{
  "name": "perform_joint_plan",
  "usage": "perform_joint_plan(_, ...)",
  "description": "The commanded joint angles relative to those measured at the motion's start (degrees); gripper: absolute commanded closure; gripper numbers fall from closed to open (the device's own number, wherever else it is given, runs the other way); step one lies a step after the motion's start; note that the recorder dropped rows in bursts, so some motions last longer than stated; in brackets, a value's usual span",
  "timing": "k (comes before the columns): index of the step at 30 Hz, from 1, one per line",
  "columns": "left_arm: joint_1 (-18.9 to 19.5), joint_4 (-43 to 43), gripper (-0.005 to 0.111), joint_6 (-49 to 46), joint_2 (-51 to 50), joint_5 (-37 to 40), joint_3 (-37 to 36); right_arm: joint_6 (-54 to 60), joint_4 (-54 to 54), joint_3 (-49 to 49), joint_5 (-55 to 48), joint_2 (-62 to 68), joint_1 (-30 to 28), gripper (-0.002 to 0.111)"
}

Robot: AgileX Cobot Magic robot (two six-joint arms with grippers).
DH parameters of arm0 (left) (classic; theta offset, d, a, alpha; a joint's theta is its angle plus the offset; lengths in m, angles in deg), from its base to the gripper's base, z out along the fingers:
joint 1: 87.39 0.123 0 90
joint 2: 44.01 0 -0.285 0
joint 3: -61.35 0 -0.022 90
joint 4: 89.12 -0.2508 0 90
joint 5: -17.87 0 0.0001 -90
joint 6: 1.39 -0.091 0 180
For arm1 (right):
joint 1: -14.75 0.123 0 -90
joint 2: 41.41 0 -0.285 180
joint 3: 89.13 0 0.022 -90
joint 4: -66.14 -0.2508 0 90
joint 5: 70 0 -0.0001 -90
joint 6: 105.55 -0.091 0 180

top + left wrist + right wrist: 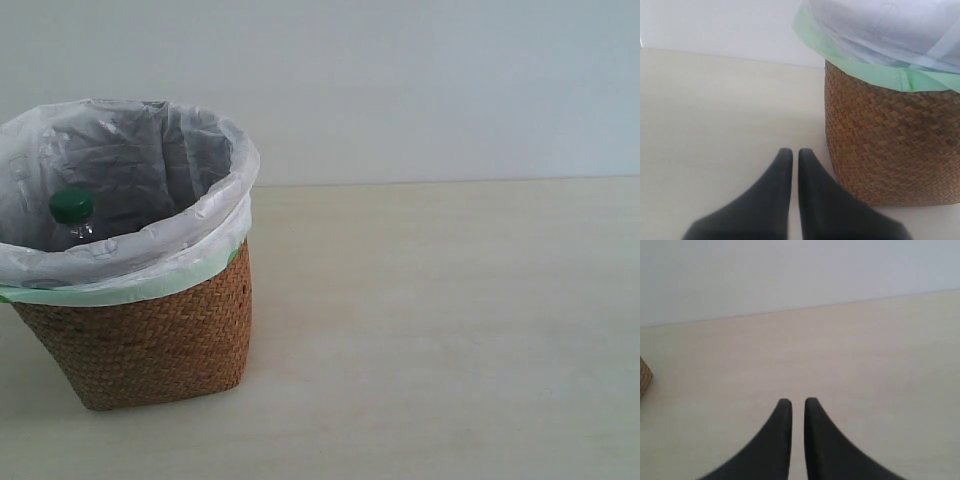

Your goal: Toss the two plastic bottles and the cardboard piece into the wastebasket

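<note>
Wastebasket [150, 340] stands on pale table [450, 330], at left of exterior view, lined with white bag [200, 150]. Bottle [71, 207] with green cap sits inside wastebasket, cap up, close to near wall; rest of contents hidden. Left gripper [795, 155] well above table, just beside wastebasket, fingers pressed almost together, holding nothing. Right gripper [798, 404] well apart from wastebasket, fingers likewise almost together, empty.
</note>
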Motion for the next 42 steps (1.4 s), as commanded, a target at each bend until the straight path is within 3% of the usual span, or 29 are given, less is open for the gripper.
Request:
perform_joint_plan(1,-0.24,-0.09,0.103,0.12,0.18,-0.02,-0.20,0.90,0.29,-0.09,-1.64,-0.38,-0.14,0.102)
perform_joint_plan(8,-0.24,-0.09,0.103,0.12,0.18,-0.02,-0.20,2.07,-2.20,-0.09,-1.30,-0.38,-0.14,0.102)
perform_joint_plan(14,-0.24,-0.09,0.103,0.12,0.18,-0.02,-0.20,26.52,-21.69,-3.81,7.49,-0.38,-0.14,0.102)
perform_joint_plan(42,-0.24,-0.09,0.103,0.12,0.18,-0.02,-0.20,27.35,-22.71,-3.96,3.04,-0.38,-0.14,0.102)
